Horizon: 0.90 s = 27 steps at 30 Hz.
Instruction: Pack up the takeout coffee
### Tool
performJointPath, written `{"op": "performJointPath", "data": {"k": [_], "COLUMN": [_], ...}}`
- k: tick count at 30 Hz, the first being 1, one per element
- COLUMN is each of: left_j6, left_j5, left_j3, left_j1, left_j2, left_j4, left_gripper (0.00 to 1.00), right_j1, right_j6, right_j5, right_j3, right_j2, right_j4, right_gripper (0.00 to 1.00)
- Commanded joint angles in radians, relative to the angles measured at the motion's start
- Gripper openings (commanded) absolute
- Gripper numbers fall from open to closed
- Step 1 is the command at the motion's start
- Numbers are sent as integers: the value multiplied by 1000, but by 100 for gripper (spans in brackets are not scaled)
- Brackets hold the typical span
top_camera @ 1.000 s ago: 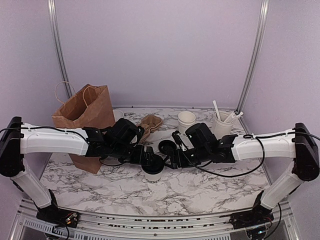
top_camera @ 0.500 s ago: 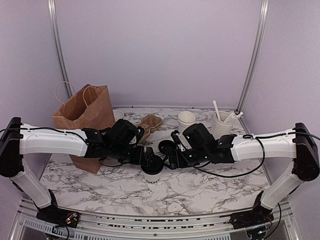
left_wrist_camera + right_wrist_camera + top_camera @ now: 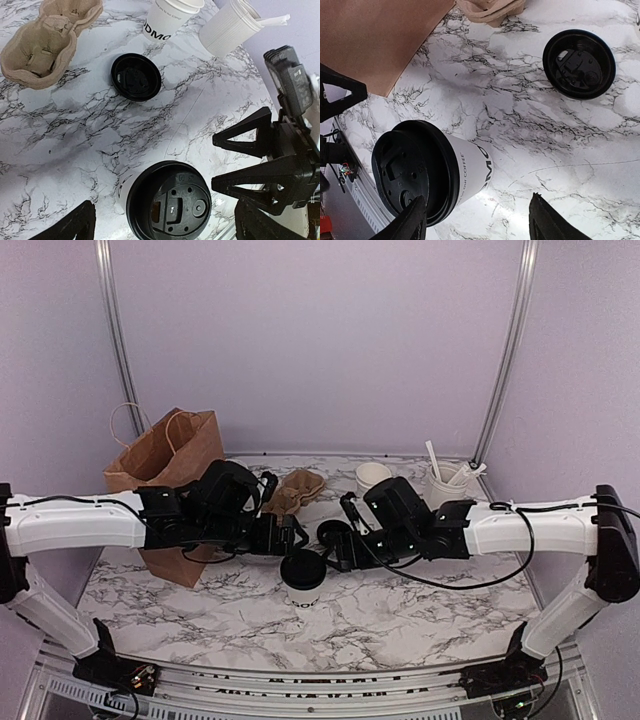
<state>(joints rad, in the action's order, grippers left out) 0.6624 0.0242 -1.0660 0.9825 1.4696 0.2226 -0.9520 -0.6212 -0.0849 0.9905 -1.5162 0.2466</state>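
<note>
The takeout coffee point(image 3: 303, 582), a small white paper cup with dark lettering and a black lid, stands upright on the marble table. It also shows in the left wrist view point(image 3: 167, 202) and the right wrist view point(image 3: 470, 167). My left gripper point(image 3: 286, 538) is open and empty, above and just back-left of the cup; the lid sits below its fingertips point(image 3: 75, 226), untouched. My right gripper point(image 3: 337, 555) is open and empty, just right of the cup, not touching it; in its wrist view point(image 3: 477, 220) the cup lies by its left finger.
A loose black lid point(image 3: 335, 533) lies upside down behind the cup. A cardboard cup carrier point(image 3: 300, 487) and a brown paper bag point(image 3: 170, 465) stand at the back left. An unlidded white cup point(image 3: 372, 478) and a cup of white utensils point(image 3: 445, 485) stand back right.
My left gripper has drawn up, off the cup's lid. My right gripper has barely moved. The cup has stayed in place.
</note>
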Motion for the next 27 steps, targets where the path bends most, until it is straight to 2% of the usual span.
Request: {"op": "performJointPath", "data": {"k": [1, 6, 11, 27], "left_j6": [71, 131, 158, 150], "left_j5": [89, 102, 77, 44], "left_j3": [51, 134, 188, 195], "left_j1": [-17, -37, -41, -42], "left_j2": [-83, -123, -114, -34], "left_j4": [31, 31, 10, -46], "left_gripper": [96, 93, 89, 88], "right_j1": [-20, -48, -54, -57], "right_j6": [31, 68, 77, 95], "right_j5": [26, 49, 51, 47], "right_j3": [68, 131, 143, 150], "right_j2": [25, -10, -34, -103], "right_j4": [17, 51, 58, 74], "right_gripper": [67, 67, 61, 60]}}
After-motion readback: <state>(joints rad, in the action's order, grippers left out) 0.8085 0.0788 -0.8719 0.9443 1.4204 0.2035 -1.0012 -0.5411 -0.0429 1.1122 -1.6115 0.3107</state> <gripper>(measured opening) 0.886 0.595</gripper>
